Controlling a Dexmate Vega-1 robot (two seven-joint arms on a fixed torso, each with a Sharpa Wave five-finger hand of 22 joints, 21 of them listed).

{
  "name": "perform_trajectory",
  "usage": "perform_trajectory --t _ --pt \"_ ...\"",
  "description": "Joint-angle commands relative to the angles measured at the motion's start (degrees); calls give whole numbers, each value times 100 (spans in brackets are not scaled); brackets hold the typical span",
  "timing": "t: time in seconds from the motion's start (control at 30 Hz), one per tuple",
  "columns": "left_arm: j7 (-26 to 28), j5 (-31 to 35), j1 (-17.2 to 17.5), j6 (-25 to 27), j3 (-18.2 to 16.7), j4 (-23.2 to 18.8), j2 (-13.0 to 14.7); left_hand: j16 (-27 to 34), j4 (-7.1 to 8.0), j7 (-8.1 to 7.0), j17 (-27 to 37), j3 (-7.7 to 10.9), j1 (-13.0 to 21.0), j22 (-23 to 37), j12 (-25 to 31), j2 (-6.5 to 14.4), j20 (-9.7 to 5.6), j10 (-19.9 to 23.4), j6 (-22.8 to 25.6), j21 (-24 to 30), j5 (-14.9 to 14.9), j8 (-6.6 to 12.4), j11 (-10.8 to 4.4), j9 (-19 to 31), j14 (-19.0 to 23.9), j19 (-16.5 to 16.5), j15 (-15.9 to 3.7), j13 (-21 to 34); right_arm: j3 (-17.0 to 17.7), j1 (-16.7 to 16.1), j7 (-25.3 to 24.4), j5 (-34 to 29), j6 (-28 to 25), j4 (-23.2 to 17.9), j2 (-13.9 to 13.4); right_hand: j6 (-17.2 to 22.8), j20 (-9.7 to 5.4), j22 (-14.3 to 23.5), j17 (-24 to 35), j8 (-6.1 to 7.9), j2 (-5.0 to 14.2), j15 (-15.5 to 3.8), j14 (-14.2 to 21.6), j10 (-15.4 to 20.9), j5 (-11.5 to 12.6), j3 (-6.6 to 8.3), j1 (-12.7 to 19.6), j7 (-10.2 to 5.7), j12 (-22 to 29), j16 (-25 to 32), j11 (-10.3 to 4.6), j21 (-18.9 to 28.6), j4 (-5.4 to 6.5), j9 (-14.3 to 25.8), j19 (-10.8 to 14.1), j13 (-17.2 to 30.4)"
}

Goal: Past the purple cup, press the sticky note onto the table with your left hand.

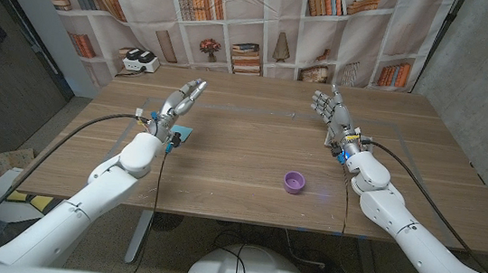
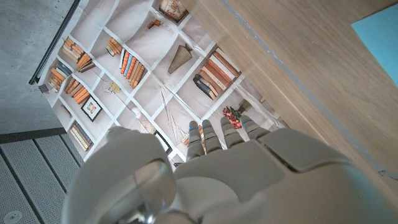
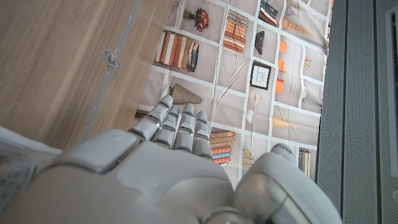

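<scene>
A small purple cup (image 1: 294, 182) stands on the wooden table (image 1: 242, 154) right of centre, near the front edge. A light blue sticky note (image 1: 181, 133) lies on the table at the left, partly behind my left wrist; a corner of the note (image 2: 379, 34) also appears in the left wrist view. My left hand (image 1: 181, 100) is raised above the table beyond the note, fingers straight and close together, holding nothing. My right hand (image 1: 329, 106) is raised at the far right, fingers spread, nothing in it.
A bookshelf-print backdrop (image 1: 256, 20) hangs behind the table's far edge. A white device (image 1: 139, 62) sits on the table at the back left. Black cables (image 1: 91, 125) run along both arms.
</scene>
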Motion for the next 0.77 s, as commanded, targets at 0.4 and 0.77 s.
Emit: perform_trajectory --t 0.4,0.77 --pt "-252 -347 -185 -194 50 365 -103 3 27 -1 13 -8 -45 -1 9 -44 56 -48 32 -38 -28 7 -48 22 -71 -126 -31 10 -20 56 -18 -80 -42 -72 -48 -7 -18 32 13 5 42 -36 26 34 -24 -25 -7 13 4 -7 -29 -26 -12 29 21 20" --pt "-166 -266 -145 -61 38 201 -33 14 25 -1 11 -7 -51 -2 13 -48 95 -78 48 -45 -39 18 -51 22 -82 -163 -51 10 -7 93 88 27 59 98 50 2 -19 32 12 10 48 -36 27 45 -23 -29 -4 14 8 -6 -4 -39 -16 29 29 20"
